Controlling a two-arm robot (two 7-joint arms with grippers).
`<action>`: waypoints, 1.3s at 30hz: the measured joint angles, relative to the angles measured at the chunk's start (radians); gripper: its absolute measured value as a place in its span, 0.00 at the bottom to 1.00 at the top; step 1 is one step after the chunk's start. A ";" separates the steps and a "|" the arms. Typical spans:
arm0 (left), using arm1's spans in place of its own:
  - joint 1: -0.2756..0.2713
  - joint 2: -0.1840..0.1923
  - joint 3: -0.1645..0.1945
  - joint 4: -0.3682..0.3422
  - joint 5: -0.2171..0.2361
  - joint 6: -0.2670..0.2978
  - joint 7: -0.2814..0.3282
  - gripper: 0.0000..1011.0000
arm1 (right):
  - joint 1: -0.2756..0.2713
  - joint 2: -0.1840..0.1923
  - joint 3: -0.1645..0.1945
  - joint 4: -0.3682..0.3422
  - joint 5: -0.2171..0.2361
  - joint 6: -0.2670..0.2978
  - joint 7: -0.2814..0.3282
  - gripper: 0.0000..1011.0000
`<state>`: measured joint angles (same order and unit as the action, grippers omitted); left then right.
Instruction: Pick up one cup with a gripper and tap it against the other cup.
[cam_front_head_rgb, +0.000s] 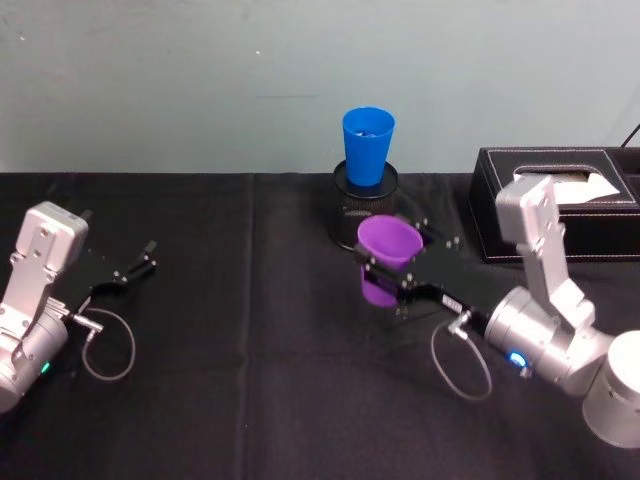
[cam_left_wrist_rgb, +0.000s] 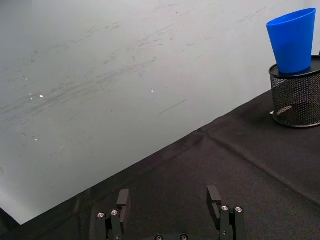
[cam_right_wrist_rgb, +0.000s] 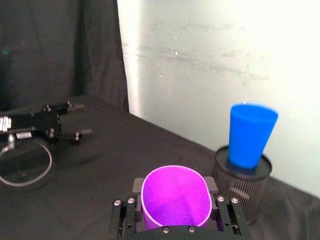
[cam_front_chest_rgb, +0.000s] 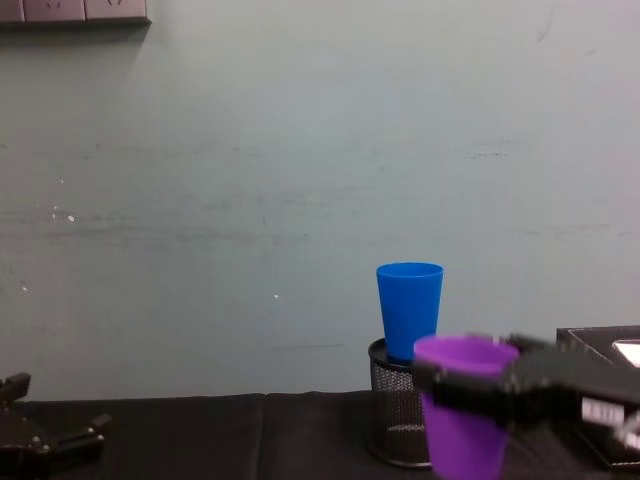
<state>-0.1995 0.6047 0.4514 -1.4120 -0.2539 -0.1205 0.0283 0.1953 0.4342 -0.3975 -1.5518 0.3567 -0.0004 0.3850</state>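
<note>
The purple cup (cam_front_head_rgb: 388, 260) is held upright above the black cloth, with my right gripper (cam_front_head_rgb: 398, 268) shut on its sides. From the right wrist its open rim (cam_right_wrist_rgb: 175, 197) sits between the two jaws. The blue cup (cam_front_head_rgb: 367, 146) stands upright on top of the upturned black wire-mesh pen holder (cam_front_head_rgb: 366, 205), just behind and slightly left of the purple one; a gap separates them. From the chest, the purple cup (cam_front_chest_rgb: 462, 405) is in front and right of the blue cup (cam_front_chest_rgb: 409, 308). My left gripper (cam_front_head_rgb: 140, 262) rests open at the far left of the table.
A black tissue box (cam_front_head_rgb: 560, 200) stands at the back right, behind my right arm. The black tablecloth (cam_front_head_rgb: 260, 360) covers the table, and a pale wall rises just behind the pen holder. A loop of cable (cam_front_head_rgb: 105, 345) lies beside the left arm.
</note>
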 joint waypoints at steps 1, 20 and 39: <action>0.000 0.000 0.000 0.000 0.000 0.000 0.000 0.99 | 0.003 0.005 0.007 -0.024 0.002 0.021 0.002 0.72; 0.000 0.000 0.000 0.000 0.000 0.000 0.000 0.99 | 0.037 0.022 0.038 -0.127 0.034 0.138 0.016 0.72; 0.000 0.000 0.000 0.000 0.000 0.000 0.000 0.99 | 0.036 0.021 0.039 -0.123 0.030 0.132 0.016 0.72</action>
<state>-0.1995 0.6047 0.4514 -1.4119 -0.2539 -0.1205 0.0283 0.2310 0.4550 -0.3587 -1.6745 0.3868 0.1313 0.4015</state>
